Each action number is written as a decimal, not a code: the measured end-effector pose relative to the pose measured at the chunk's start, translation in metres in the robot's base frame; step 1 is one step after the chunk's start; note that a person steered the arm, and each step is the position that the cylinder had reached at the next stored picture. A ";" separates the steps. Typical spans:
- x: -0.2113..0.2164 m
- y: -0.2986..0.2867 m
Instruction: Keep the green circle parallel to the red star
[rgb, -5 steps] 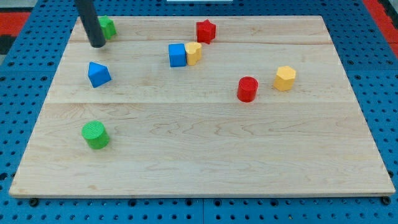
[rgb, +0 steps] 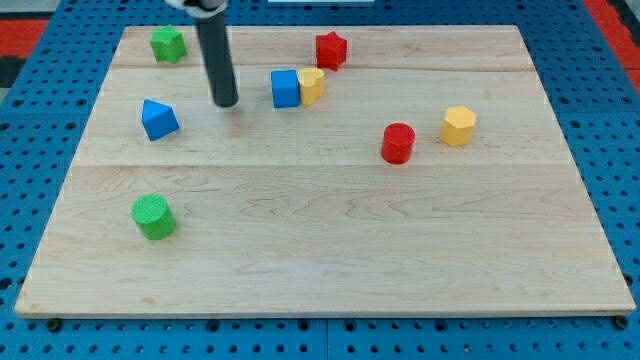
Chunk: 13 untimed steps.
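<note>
- No real hand on this arm, so nothing opens, closes or holds anything: it's just a straight dark rod coming down from the view's top, and my tip sits on the wood, touching no block.
- Tip position: between the blue pointed block off to the view's left and the blue cube just to the view's right, a bit nearer the cube.
- Biggest thing around is the surface, a pale wooden board on a blue pegboard base; its whole lower half holds only one block.
- That one block is the green circle, a ribbed green cylinder down near the view's lower left, well apart from the tip and everything else.
- Red star is way up by the top edge, a little right of the rod, so it's far from the green circle, both up the board and across it.
- Red cylinder stands right of centre, with a yellow hexagon-ish block near it on the right, not touching.
- Second green block, shape hard to call, sits in the top left corner.
- Smaller yellow block is pressed right up against the blue cube's right side.
</note>
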<state>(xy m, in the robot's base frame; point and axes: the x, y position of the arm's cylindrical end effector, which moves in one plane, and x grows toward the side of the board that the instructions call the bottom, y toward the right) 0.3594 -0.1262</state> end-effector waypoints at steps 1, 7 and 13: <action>0.062 0.018; 0.186 -0.050; 0.096 -0.029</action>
<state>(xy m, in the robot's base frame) 0.4553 -0.1548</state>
